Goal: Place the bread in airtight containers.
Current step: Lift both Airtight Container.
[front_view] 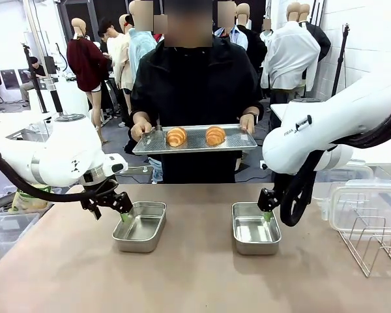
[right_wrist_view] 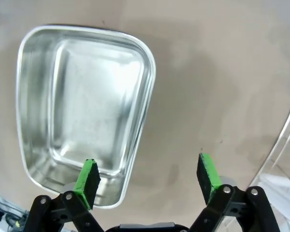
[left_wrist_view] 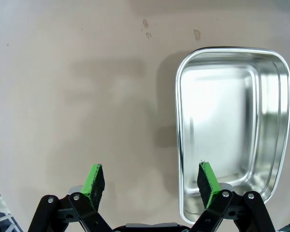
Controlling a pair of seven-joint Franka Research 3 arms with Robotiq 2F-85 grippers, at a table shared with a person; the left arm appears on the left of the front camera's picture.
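Left end effector (left_wrist_view: 150, 170) astride left pan (left_wrist_view: 232, 121) rim; right end effector (right_wrist_view: 147, 165), right pan (right_wrist_view: 82, 111).

Low on its side, the white left arm (front_view: 52, 163) reaches in, black left end effector (front_view: 120, 214) tilted downward, green-padded fingers (left_wrist_view: 94, 179) spread wide, gripping nothing. The white right arm (front_view: 326, 130) mirrors it: right end effector (front_view: 267, 210) pointing down, likewise spread and empty.

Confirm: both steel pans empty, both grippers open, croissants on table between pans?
No. The croissants lie on the metal tray the person holds, per the front view. The left pan and right pan are empty; left gripper and right gripper open.
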